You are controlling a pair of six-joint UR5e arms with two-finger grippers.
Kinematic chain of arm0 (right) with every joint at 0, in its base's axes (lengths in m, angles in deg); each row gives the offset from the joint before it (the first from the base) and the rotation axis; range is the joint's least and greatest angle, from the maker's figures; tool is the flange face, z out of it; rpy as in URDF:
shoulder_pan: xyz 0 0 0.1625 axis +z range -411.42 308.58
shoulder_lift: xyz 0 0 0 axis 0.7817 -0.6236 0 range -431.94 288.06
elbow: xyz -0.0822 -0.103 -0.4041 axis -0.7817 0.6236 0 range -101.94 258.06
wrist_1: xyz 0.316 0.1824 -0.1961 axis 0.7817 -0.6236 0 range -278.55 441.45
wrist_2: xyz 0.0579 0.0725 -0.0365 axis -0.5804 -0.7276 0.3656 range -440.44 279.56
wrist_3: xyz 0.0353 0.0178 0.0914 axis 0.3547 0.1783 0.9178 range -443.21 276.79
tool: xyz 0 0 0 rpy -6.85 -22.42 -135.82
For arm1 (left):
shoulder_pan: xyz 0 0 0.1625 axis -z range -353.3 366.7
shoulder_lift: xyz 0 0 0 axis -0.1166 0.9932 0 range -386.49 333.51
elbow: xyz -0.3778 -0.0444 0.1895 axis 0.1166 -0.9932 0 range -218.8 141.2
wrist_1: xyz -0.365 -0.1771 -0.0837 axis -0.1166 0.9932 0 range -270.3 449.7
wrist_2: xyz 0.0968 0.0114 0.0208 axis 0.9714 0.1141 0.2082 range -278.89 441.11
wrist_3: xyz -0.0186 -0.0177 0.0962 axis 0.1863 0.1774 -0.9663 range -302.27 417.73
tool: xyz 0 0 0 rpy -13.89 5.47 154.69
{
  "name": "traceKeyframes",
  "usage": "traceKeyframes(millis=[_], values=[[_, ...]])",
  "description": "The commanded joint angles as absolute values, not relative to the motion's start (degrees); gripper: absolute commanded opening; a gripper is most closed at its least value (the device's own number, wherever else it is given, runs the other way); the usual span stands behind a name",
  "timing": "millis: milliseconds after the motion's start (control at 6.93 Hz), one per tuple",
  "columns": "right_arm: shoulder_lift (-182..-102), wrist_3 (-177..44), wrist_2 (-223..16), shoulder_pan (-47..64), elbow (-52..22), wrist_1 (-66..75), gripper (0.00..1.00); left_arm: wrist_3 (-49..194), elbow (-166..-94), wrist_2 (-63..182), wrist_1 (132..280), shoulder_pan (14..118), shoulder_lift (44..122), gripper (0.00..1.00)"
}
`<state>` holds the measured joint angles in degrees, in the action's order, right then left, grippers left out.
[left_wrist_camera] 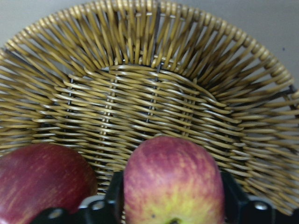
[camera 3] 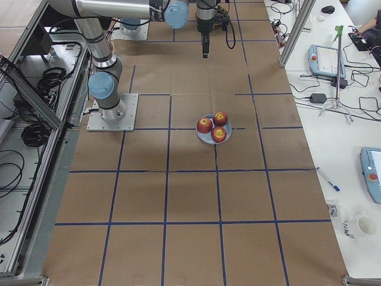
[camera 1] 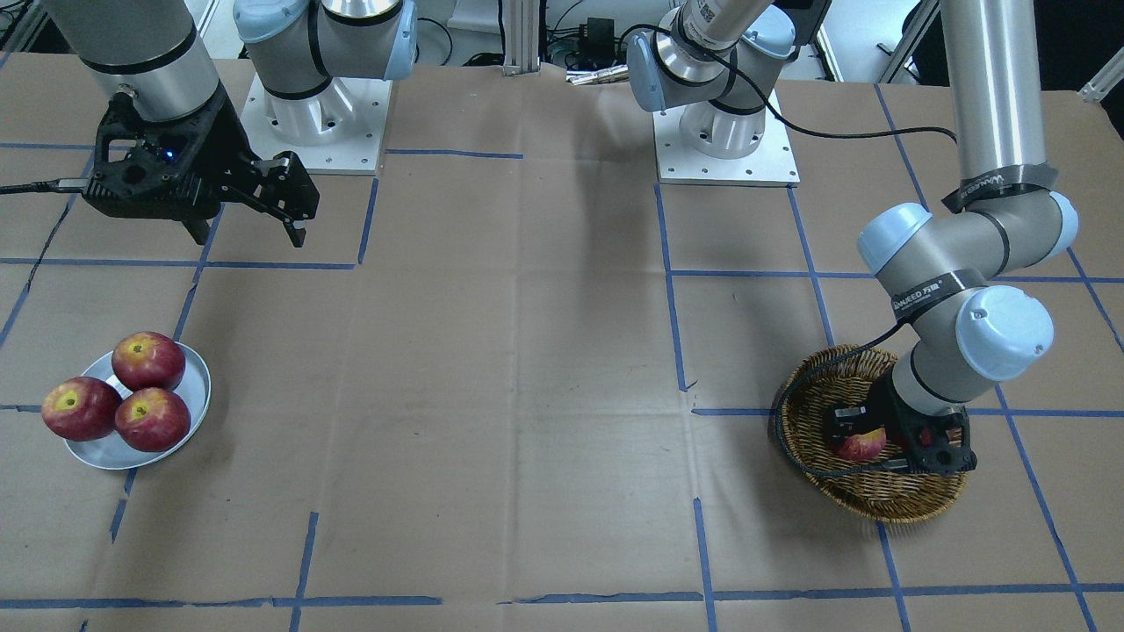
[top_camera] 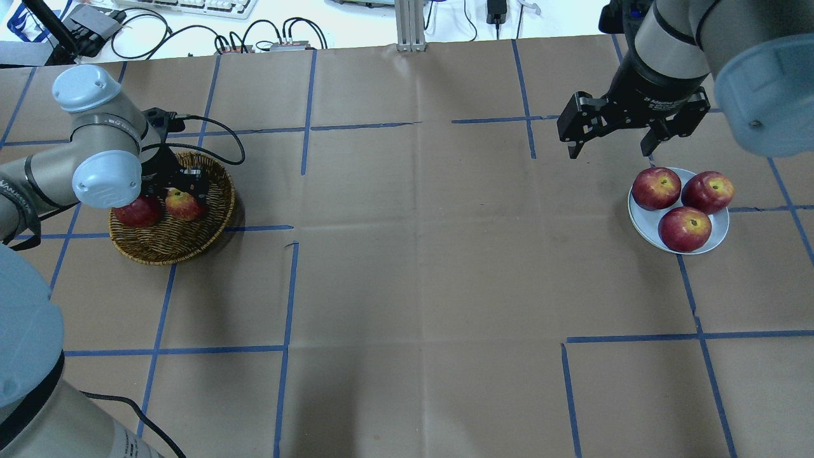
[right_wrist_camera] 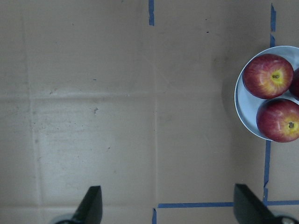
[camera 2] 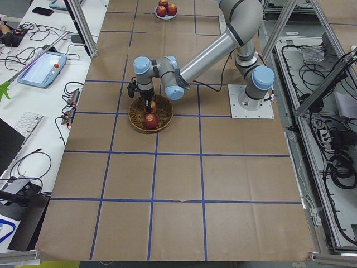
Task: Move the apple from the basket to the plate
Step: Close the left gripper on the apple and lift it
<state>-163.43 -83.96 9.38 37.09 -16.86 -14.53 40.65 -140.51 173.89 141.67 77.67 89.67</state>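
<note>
The apple (left_wrist_camera: pixel 173 182), pinkish-red with a yellow base, lies in the wicker basket (top_camera: pixel 184 251) at the table's left. It also shows in the overhead view (top_camera: pixel 183 204) and the front view (camera 1: pixel 863 445). My left gripper (top_camera: pixel 181 200) reaches down into the basket, and its fingers (left_wrist_camera: pixel 114 198) press on both sides of the apple. The apple rests low in the basket (left_wrist_camera: pixel 187 70). The whitish plate (top_camera: pixel 642 222) sits at the far right. My right gripper (top_camera: pixel 612 149) hangs open and empty just behind the plate (right_wrist_camera: pixel 243 107).
A dark red apple (top_camera: pixel 137 212) lies in the basket beside the held one, partly under my left wrist. Three deep red apples (top_camera: pixel 684 228) fill most of the plate. Brown paper with blue tape lines covers the table between basket and plate.
</note>
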Motion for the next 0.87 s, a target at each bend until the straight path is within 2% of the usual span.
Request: traceKeyframes(millis=[0,288,721], values=[[-163.43,-83.92,9.38,37.09,-16.86,-14.53,1.0,42.68,-138.57,174.01,142.61,79.02,87.52,0.51],[-163.43,-83.92,9.38,37.09,-16.86,-14.53,1.0,51.79,-138.03,174.02,146.72,85.75,81.82,0.51],[-163.43,-84.0,9.38,37.09,-16.86,-14.53,1.0,77.32,-136.46,173.31,147.36,105.51,82.31,0.51]])
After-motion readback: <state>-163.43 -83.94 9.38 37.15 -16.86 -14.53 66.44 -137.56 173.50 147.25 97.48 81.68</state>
